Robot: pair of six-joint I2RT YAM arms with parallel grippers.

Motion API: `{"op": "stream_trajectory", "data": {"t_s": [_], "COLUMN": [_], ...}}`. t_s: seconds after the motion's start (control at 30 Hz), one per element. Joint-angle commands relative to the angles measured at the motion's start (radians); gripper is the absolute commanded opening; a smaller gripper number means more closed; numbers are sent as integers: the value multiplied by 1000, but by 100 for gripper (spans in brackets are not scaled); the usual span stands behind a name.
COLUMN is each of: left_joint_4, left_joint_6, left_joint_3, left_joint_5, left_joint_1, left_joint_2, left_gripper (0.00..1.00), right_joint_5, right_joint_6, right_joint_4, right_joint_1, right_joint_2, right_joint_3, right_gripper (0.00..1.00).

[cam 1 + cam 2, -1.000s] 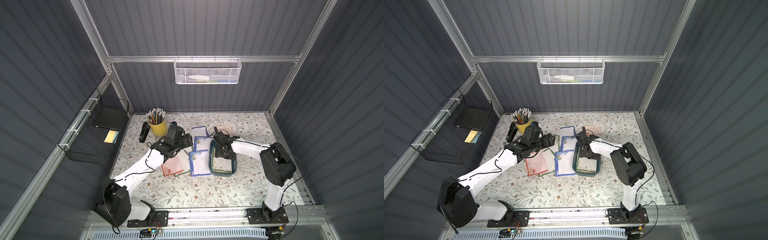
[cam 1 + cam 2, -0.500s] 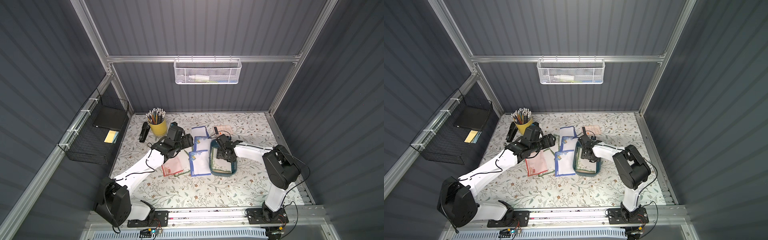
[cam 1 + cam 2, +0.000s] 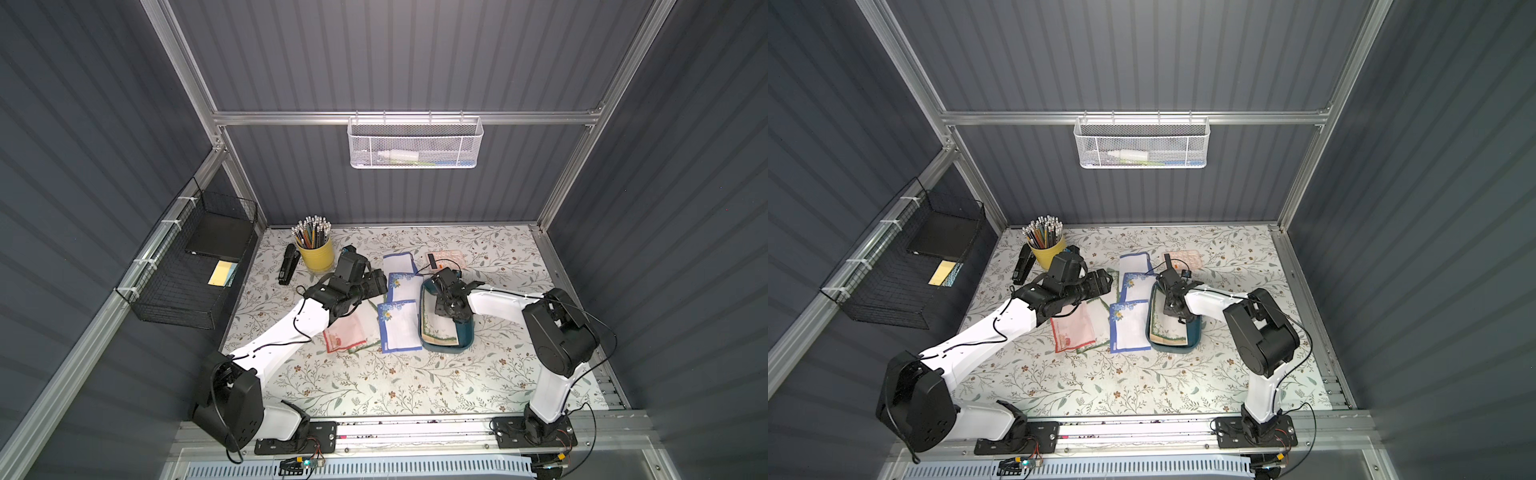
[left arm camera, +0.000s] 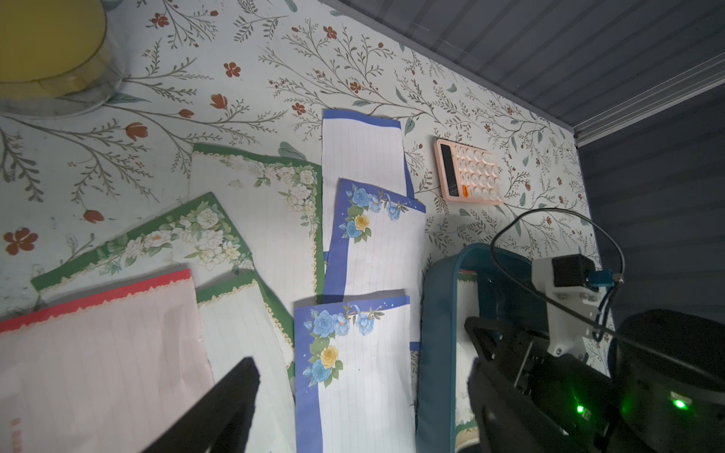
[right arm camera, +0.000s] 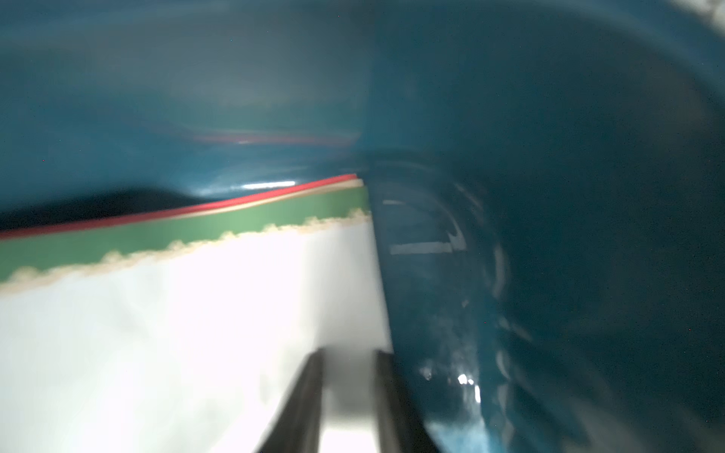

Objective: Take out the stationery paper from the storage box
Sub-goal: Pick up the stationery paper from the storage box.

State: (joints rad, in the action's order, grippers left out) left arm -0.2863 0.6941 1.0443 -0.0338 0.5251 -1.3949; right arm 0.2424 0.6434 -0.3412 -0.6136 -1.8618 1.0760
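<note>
The storage box is a teal tray right of centre on the floral table. Stationery paper lies in it: a white sheet with a green border on top, and a red edge beneath. My right gripper reaches down into the box near its far end, its jaws drawn close with a strip of the white sheet's edge between them. Several more sheets lie spread on the table left of the box. My left gripper hovers over them, open and holding nothing.
A yellow pencil cup and a black stapler stand at the back left. A pinkish calculator lies just behind the box. A black wire basket hangs on the left wall and a white mesh basket on the back wall.
My right gripper's jaws have come together inside the box, and its arm has shifted slightly. The left arm has not moved.
</note>
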Motion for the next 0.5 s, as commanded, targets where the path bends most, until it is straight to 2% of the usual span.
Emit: {"op": "stream_trajectory", "data": {"t_s": [0.0, 0.1, 0.17, 0.47], "left_joint_4": [7, 9, 13, 60], "left_joint_6": [8, 6, 4, -46], "left_joint_3": [-16, -17, -17, -12], "left_joint_5": [15, 17, 28, 221], "left_joint_1": [4, 5, 5, 9], "left_joint_2": [-10, -15, -18, -68], "left_gripper": [86, 86, 87, 77], "right_joint_5": [-170, -169, -167, -167], "right_joint_6": [7, 4, 5, 4], "right_joint_4": [-84, -86, -88, -90], "right_joint_1": [-8, -8, -8, -8], "right_joint_2": [-131, -133, -133, -140], "right_joint_3": [-74, -71, -72, -63], "right_gripper": [9, 0, 0, 0]}}
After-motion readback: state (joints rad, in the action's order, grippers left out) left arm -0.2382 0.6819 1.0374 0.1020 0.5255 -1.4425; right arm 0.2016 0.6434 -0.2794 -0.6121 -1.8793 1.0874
